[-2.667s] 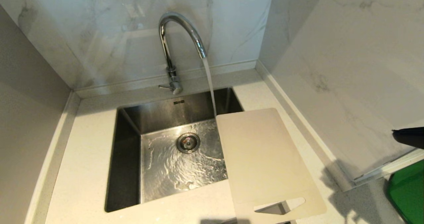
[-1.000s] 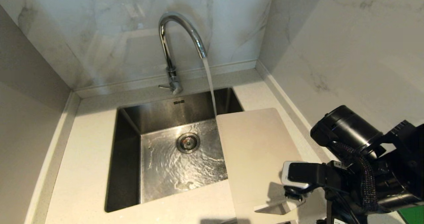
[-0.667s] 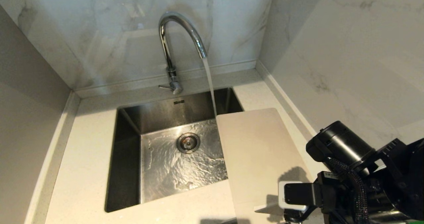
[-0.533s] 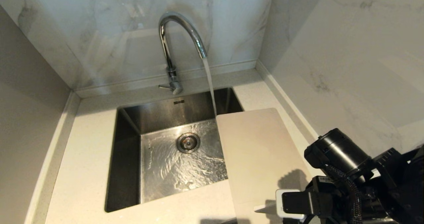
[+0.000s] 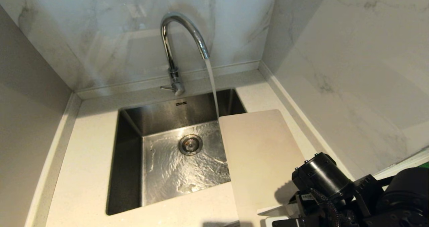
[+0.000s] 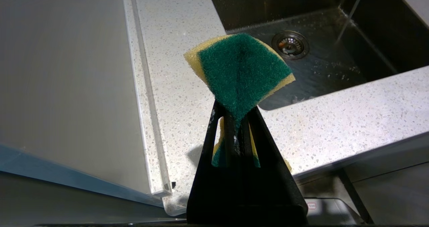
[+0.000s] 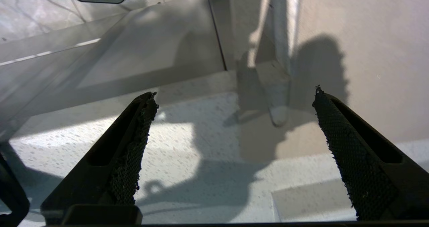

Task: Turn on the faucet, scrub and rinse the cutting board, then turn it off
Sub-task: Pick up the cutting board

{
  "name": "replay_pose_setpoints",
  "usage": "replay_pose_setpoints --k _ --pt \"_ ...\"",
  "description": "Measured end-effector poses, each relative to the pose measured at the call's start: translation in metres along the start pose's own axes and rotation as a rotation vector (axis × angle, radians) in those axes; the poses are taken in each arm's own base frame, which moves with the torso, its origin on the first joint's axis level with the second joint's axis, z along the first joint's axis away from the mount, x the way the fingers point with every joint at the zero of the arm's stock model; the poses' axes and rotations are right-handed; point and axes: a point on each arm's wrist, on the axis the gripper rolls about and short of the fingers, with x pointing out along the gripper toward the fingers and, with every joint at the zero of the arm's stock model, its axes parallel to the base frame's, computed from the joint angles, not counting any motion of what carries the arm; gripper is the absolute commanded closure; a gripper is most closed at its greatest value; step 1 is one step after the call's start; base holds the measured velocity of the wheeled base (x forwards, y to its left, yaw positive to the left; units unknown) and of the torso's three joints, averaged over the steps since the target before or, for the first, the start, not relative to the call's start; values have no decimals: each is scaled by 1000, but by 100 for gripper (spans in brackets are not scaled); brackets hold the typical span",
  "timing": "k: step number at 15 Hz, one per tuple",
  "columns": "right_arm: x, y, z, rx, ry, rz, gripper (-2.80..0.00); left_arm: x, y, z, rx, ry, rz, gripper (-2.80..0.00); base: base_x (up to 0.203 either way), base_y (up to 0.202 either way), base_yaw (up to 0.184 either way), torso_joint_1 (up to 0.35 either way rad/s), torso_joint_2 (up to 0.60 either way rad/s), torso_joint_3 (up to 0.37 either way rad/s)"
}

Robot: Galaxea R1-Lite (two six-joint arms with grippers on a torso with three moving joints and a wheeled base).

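Head view is showing the faucet [image 5: 182,42] running, stream dropping into the sink [image 5: 127,160] just beside the far corner of the cutting board [image 5: 261,156]. That board is lying flat on the counter [image 5: 83,160], right side, its left part overhanging the basin, handle-slot end nearest you. Your right arm is sitting low at that near end; the right claw [image 7: 234,146] is standing wide apart, nothing between the fingers, pointing at the board edge and counter by the wall. Left claw [image 6: 236,133] is squeezing the sponge [image 6: 239,72] tight, hanging over the counter left of the sink.

Risks as I'm reading it:
- Board is thin and lying flat: fingers may skid over it and push it into the sink rather than pinch it.
- Overhang means a downward nudge could tip it in.
- Wet plastic could be slipping once it's lifted under the stream.
- Wall is close on the right, so wrist clearance is looking tight.
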Motion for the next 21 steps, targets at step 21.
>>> replay_pose_setpoints --k 21 --pt "55 7 5 1 22 59 -280 0 0 0 0 -2 0 0 0 0 0 0 0 0"
